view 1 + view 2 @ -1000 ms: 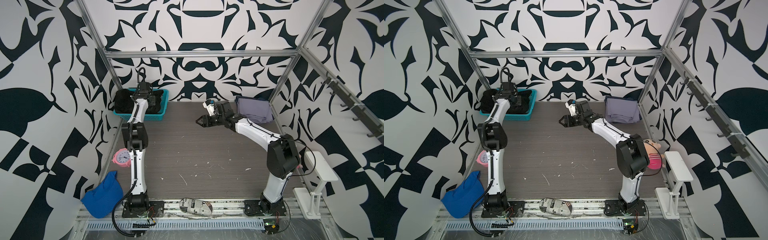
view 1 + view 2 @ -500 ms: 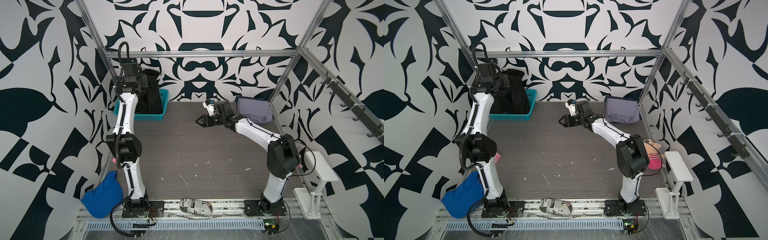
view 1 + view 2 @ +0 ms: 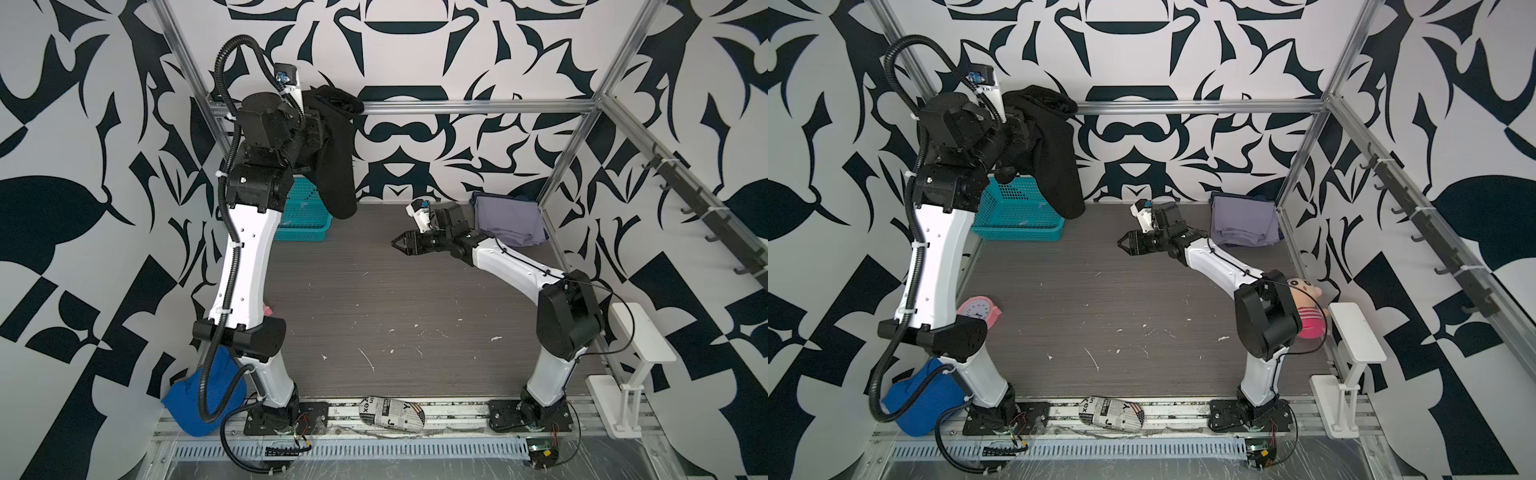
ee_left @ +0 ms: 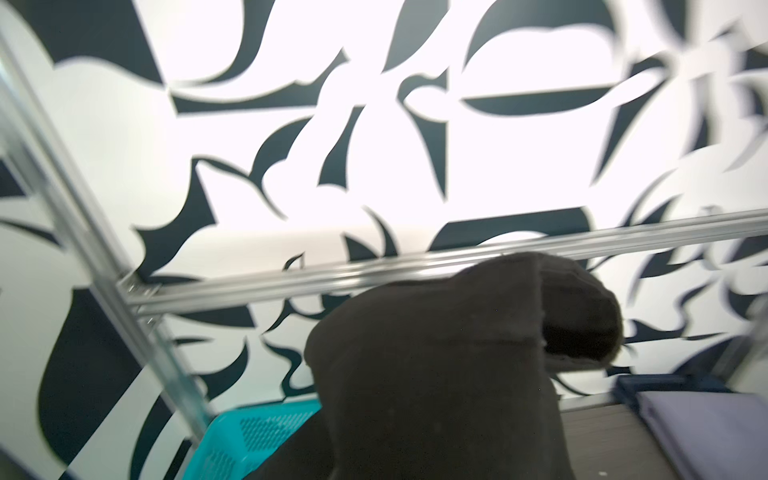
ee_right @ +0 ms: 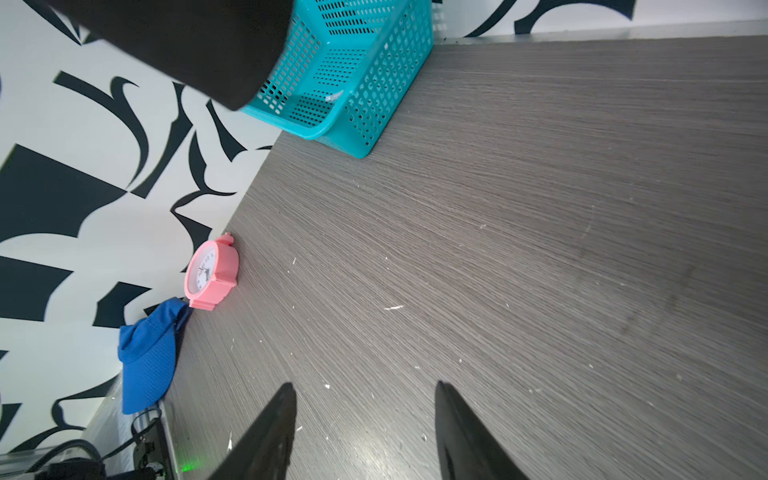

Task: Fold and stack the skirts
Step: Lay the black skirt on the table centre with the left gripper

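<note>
The black skirt [image 3: 337, 166] hangs in a long drape from my left gripper [image 3: 314, 129], which is raised high above the teal basket and shut on the cloth's upper part. The cloth covers the lower middle of the left wrist view [image 4: 436, 374] and hides the jaws there. A pale lavender skirt [image 3: 509, 222] lies folded at the back right corner, on top of a dark blue denim skirt [image 4: 665, 380] of which only an edge shows. My right gripper [image 3: 398, 243] hovers open over the bare table, left of that pile, with nothing between its fingers [image 5: 278, 415].
A teal basket [image 3: 299, 222] stands at the back left under the hanging cloth. A pink clock [image 3: 978, 309] and a blue mesh cloth [image 3: 199, 399] sit along the left edge. A newspaper-print bundle [image 3: 390, 411] lies at the front rail. A doll [image 3: 1306, 307] and a white stand [image 3: 636, 345] are at the right.
My left arm has risen from the basket, pulling the black skirt up and out until it hangs clear. The right arm has stayed where it was.
</note>
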Action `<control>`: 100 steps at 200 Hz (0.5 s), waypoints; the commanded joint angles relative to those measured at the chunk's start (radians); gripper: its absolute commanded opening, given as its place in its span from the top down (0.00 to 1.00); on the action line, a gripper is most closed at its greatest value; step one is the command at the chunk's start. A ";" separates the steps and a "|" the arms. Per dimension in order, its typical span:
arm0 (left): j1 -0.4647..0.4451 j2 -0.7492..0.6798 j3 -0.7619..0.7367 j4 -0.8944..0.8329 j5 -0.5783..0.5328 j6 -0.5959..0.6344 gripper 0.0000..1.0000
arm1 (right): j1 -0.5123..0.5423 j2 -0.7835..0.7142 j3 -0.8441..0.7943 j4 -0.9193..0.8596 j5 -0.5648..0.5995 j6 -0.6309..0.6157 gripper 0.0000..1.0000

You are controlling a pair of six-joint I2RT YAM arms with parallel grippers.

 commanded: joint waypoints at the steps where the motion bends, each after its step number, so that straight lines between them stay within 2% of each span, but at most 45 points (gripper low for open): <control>1: -0.094 -0.087 -0.065 0.058 -0.008 0.035 1.00 | -0.003 -0.128 -0.024 0.009 0.081 -0.042 0.43; 19: -0.191 -0.152 -0.206 0.098 -0.029 0.036 1.00 | -0.029 -0.215 -0.106 0.048 0.158 -0.016 0.43; 54: -0.347 -0.257 -0.527 0.211 -0.041 -0.028 1.00 | -0.154 -0.413 -0.321 0.168 0.251 0.100 0.43; 84: -0.386 -0.282 -0.777 0.305 0.026 -0.166 1.00 | -0.208 -0.514 -0.416 0.174 0.298 0.074 0.43; 100: -0.382 -0.261 -0.927 0.400 -0.028 -0.181 1.00 | -0.217 -0.502 -0.420 0.150 0.291 0.065 0.43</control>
